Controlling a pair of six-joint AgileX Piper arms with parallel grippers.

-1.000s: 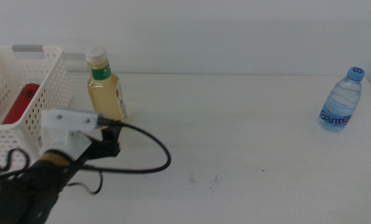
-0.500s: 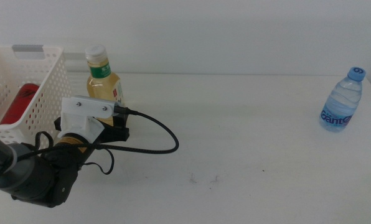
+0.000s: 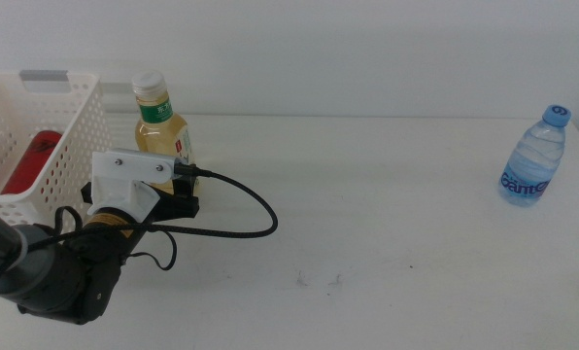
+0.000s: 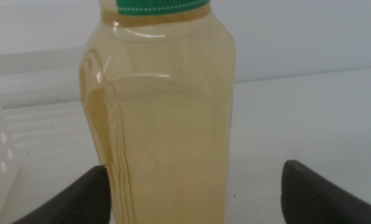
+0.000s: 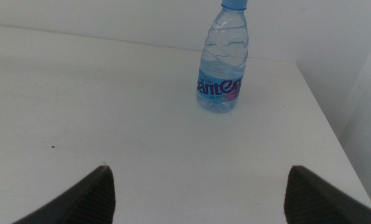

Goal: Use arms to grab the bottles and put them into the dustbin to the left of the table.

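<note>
A bottle of yellow liquid (image 3: 161, 131) with a white cap and green label stands upright beside the white dustbin (image 3: 74, 126). My left gripper (image 3: 180, 194) sits at its base with open jaws; in the left wrist view the yellow bottle (image 4: 164, 118) fills the gap between the fingers (image 4: 79, 199), closer to one finger, with no grip seen. A red can (image 3: 32, 160) lies inside the dustbin. The small water bottle (image 3: 534, 156) stands at the table's far right. My right gripper (image 5: 195, 208) is open, well short of the water bottle (image 5: 223, 59), and is out of the middle view.
The left arm's black cable (image 3: 241, 219) loops over the white table (image 3: 367, 233) to the right of the gripper. A white wall runs behind the table's far edge. Small dark scuff marks (image 3: 314, 280) lie near the front middle.
The left arm advanced toward the yellow bottle until its jaws reached the bottle's base, then shifted only slightly in the last half second. Both bottles stayed in place.
</note>
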